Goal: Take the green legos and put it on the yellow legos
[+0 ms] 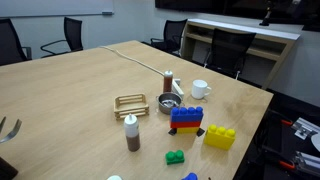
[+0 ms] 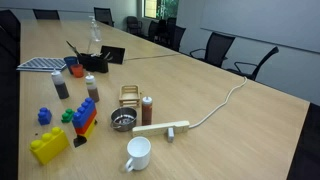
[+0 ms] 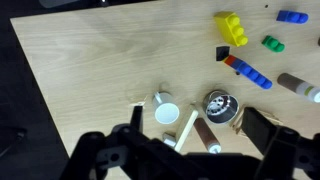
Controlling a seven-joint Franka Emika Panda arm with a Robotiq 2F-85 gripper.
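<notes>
The green legos (image 1: 175,157) lie on the wooden table near its edge, and also show in an exterior view (image 2: 68,116) and in the wrist view (image 3: 272,43). The yellow legos (image 1: 220,136) stand a short way from them, apart from them, in all views (image 2: 48,146) (image 3: 232,28). My gripper (image 3: 196,123) is open and empty, high above the table, over the mug and the strainer and far from both bricks. Its fingertips show at the top right edge of an exterior view (image 1: 8,128).
A blue-and-red brick stack (image 1: 186,118) stands between the bricks and a metal strainer (image 1: 167,104). Around them are a white mug (image 1: 200,89), a wooden rack (image 1: 131,103), a power strip (image 2: 165,128), brown shakers (image 2: 147,110), small bottles (image 1: 131,132), a blue brick (image 2: 44,116) and a cable.
</notes>
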